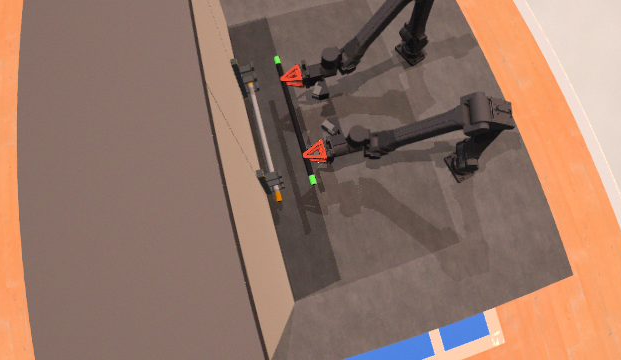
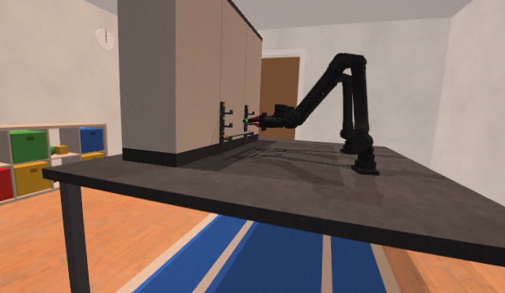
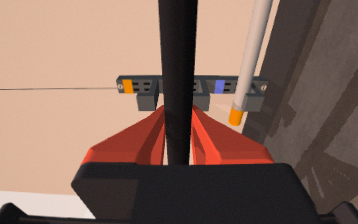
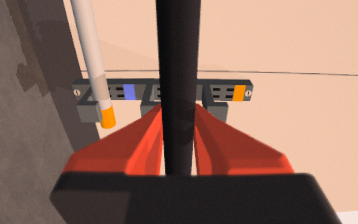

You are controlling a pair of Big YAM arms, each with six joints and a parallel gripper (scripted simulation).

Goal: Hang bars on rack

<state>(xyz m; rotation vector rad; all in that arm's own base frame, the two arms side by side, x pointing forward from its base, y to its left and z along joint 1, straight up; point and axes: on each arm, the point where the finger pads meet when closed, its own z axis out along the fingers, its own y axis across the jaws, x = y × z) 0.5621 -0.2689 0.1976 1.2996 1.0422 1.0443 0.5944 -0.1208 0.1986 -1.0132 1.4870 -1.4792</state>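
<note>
A black bar (image 1: 296,117) (image 3: 178,60) (image 4: 178,60) (image 2: 245,120) with green ends (image 1: 312,179) (image 1: 277,59) is held level in front of the rack, apart from it. My left gripper (image 1: 306,155) (image 3: 178,111) is shut on it near one end. My right gripper (image 1: 284,79) (image 4: 178,112) is shut on it near the other. A grey bar (image 1: 261,127) (image 2: 237,135) (image 3: 255,45) (image 4: 91,55) with orange ends lies on the lowest rack arms, under the blue labels (image 3: 219,86) (image 4: 129,92). Orange labels (image 3: 127,86) (image 4: 239,93) mark the top pair; green labels (image 2: 224,118) mark the middle.
The rack's two uprights (image 2: 222,111) (image 3: 142,82) stand on the beige wall (image 1: 255,225) (image 2: 199,81). The middle and top rack arms hold no bar. The dark table (image 1: 380,280) (image 2: 301,203) lies below both arms.
</note>
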